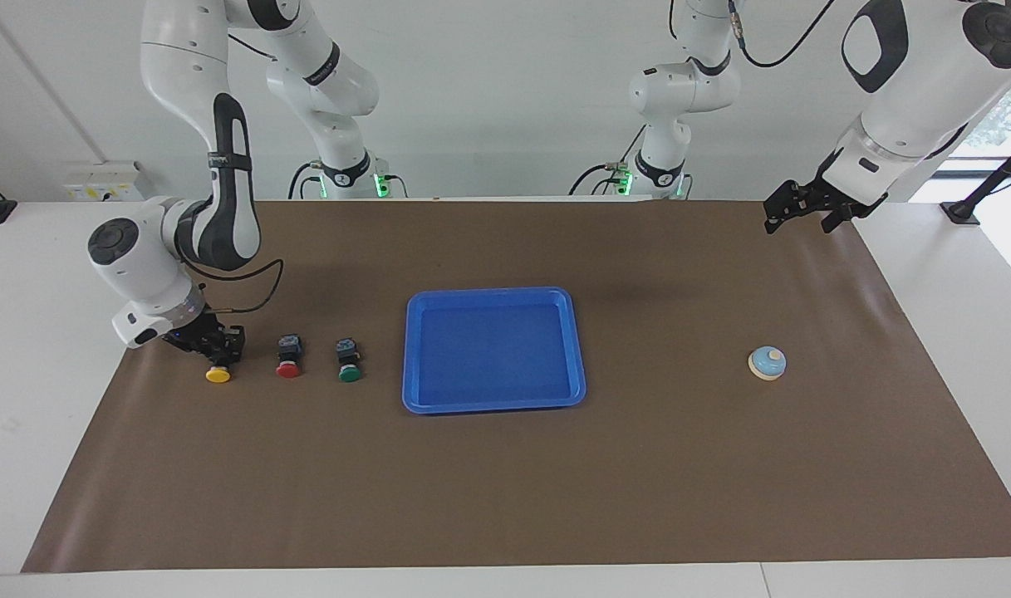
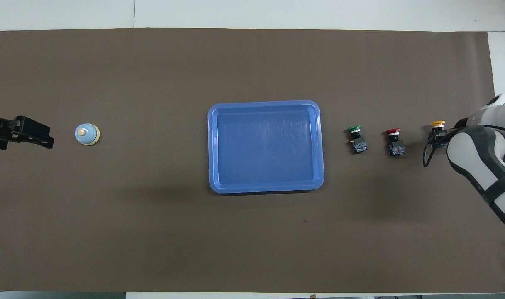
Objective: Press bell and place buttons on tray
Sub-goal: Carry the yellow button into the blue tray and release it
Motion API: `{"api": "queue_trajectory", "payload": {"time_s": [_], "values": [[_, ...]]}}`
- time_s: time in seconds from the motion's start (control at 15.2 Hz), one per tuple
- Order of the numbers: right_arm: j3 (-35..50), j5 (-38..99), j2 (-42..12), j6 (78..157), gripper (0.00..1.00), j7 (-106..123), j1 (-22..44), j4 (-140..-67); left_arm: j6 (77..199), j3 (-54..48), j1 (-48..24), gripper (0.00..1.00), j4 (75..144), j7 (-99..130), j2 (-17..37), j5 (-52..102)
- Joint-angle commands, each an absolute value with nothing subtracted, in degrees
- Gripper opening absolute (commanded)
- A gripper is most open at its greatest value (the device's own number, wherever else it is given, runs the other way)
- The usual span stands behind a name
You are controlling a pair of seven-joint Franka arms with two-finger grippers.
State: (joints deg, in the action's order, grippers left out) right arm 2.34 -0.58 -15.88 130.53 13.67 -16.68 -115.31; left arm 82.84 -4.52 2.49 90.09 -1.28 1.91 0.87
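The bell [image 1: 768, 362] [image 2: 86, 134] stands on the brown mat toward the left arm's end. The blue tray [image 1: 494, 400] [image 2: 213, 145] lies empty at the middle. The green button [image 1: 348, 360] [image 2: 357, 139] and the red button [image 1: 288, 357] [image 2: 394, 141] lie on the mat between the tray and the right arm's end. My right gripper [image 1: 216, 347] is down at the black body of the yellow button [image 1: 218, 374] [image 2: 437, 123], which lies beside the red one. My left gripper [image 1: 802, 221] [image 2: 32, 133] is open and empty, raised over the mat's edge near the bell.
The brown mat [image 1: 505, 498] covers most of the white table. The right arm's wrist [image 2: 480, 158] hangs over the mat's end by the yellow button and hides that gripper in the overhead view.
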Motion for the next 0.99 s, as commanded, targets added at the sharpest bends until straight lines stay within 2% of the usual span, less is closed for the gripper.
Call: {"api": "queue_trajectory", "payload": {"time_s": [0.0,0.2,0.66,0.79,0.92], "values": [[3.5,-0.4,-13.7,120.3,0.0,12.8,-13.5,-108.6,82.1,-4.3,2.3,1.0,89.5,-0.7,1.7,0.2],[3.6,-0.3,-13.6,115.8,0.0,-2.0,-5.0,-104.8,82.1,-4.3,2.3,1.0,89.5,-0.7,1.7,0.2],[3.7,1.5,-14.1,116.8,0.0,-29.1,14.3,-105.0,82.1,-4.3,2.3,1.0,89.5,-0.7,1.7,0.2],[3.6,2.6,-15.6,120.8,0.0,-31.9,17.3,-106.7,82.1,-4.3,2.3,1.0,89.5,-0.7,1.7,0.2],[3.6,2.5,-15.5,123.0,0.0,-31.8,17.5,-109.2,82.1,-4.3,2.3,1.0,89.5,-0.6,1.7,0.2]]}}
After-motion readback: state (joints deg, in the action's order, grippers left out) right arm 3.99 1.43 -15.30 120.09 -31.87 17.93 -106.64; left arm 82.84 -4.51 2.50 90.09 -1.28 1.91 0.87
